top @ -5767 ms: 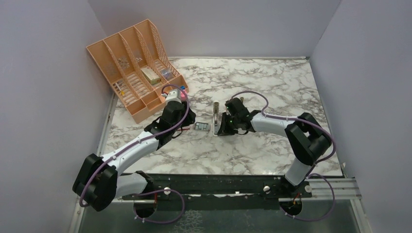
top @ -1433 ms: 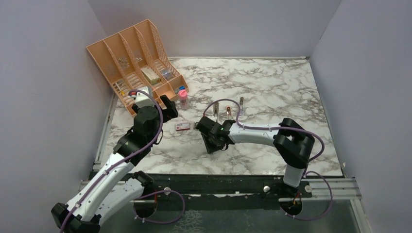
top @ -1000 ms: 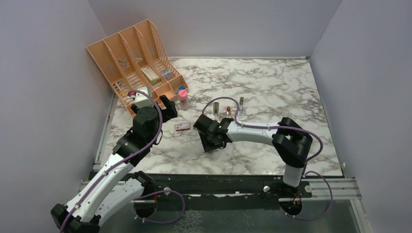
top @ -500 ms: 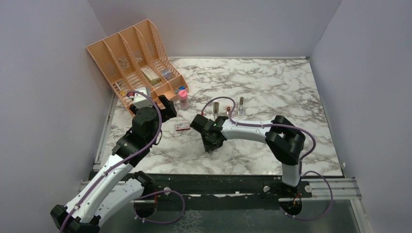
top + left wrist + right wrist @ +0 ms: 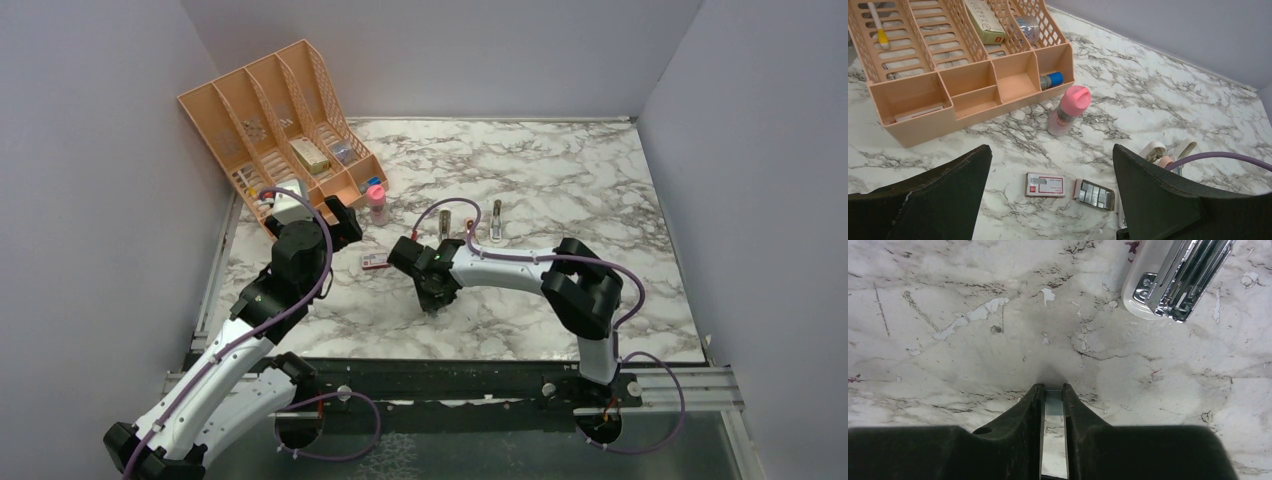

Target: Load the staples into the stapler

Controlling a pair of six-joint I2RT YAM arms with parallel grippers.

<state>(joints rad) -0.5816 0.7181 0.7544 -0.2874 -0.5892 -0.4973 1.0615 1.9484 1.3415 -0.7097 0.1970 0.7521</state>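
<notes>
Presently | right gripper [image 5: 1052,388] jaws clamped on staple strip [image 5: 1053,440] | left gripper [image 5: 1051,152] jaws wide apart | risk: narrow pinch could let strip twist, missing stapler [image 5: 1173,280] at upper right.

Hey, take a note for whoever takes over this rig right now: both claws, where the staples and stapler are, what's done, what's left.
Left claw: open, empty, hovering in front of the desk organiser.
Right claw: shut on a staple strip, low over the marble table. The stapler lies just ahead, to its right in the wrist view, with its chrome channel showing.
Staples tray: on the table beside the red-and-white sleeve.
Done: one strip picked up.
Left: slide it into the stapler's channel, then close the stapler.
</notes>
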